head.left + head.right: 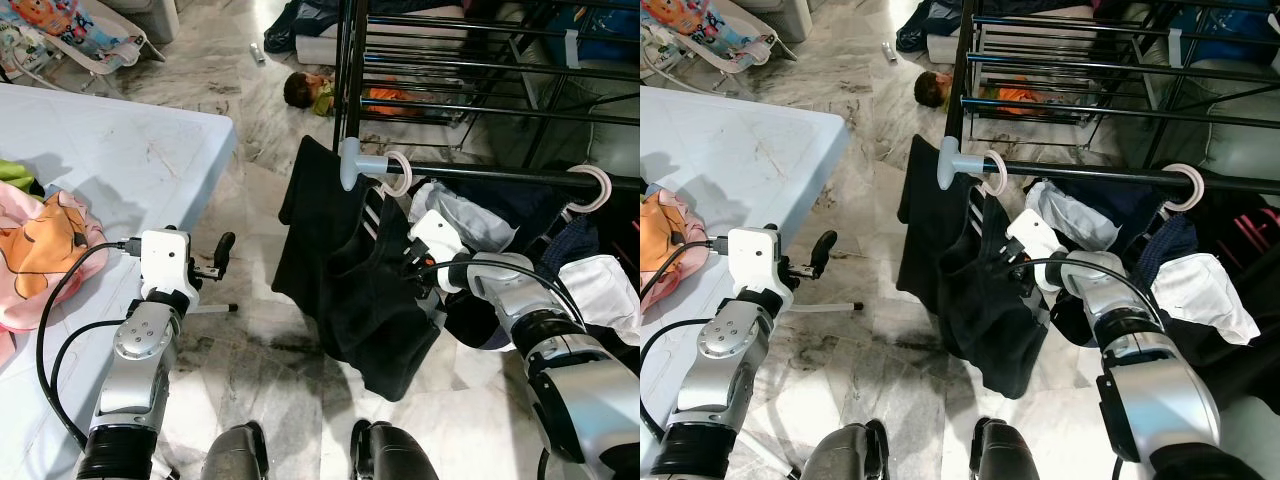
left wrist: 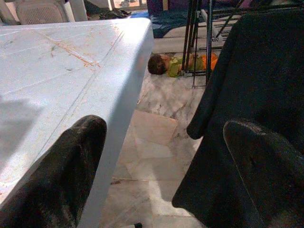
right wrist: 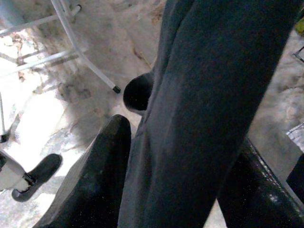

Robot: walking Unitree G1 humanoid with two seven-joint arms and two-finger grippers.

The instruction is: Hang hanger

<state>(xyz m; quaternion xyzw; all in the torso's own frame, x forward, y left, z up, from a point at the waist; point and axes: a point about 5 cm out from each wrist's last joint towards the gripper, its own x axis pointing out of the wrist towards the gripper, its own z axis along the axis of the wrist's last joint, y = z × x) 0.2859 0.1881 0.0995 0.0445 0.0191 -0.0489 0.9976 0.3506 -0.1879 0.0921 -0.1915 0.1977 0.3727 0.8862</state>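
Hanger (image 1: pixel 392 178) with its pink hook already sits over the black rail (image 1: pixel 480 176), a black garment (image 1: pixel 355 285) draped below it. Right gripper (image 3: pixel 175 156) has its fingers either side of that cloth; whether they pinch it I cannot tell. Left gripper (image 2: pixel 161 161) hovers spread apart and empty beside the white table (image 1: pixel 120 150), near the garment. Hanging looks nearly finished to me. Next, I'd guess, the right arm needs to let go and draw back without dragging the hook off the rail.
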